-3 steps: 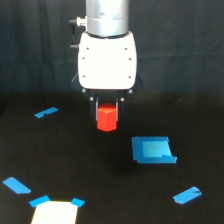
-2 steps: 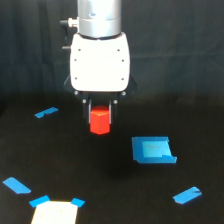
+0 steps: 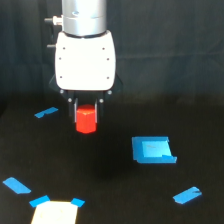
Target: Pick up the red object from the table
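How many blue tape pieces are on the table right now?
6: far left strip, large square, near-right strip, near-left strip, and two tabs on the pale patch. The arm may hide others.

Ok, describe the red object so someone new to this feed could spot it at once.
Find the big white arm housing at top centre of the exterior view. Directly under it, the claw is shut on the red object, a small, bright red-orange block. It is the only red thing; everything else on the black table is blue tape or a pale patch.
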You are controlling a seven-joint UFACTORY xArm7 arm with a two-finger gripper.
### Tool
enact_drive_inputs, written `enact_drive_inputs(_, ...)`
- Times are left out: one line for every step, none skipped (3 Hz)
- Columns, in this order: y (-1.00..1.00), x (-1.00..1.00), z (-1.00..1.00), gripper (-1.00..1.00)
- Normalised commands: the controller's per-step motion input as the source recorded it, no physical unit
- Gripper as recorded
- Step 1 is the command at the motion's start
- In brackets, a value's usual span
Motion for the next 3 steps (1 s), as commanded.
enact_drive_inputs(-0.6,-0.43,0.09,-1.0)
enact_drive_inputs(-0.68,-0.29,0.26,-1.0)
enact_drive_inputs(0.51,0.42,0.39,-1.0)
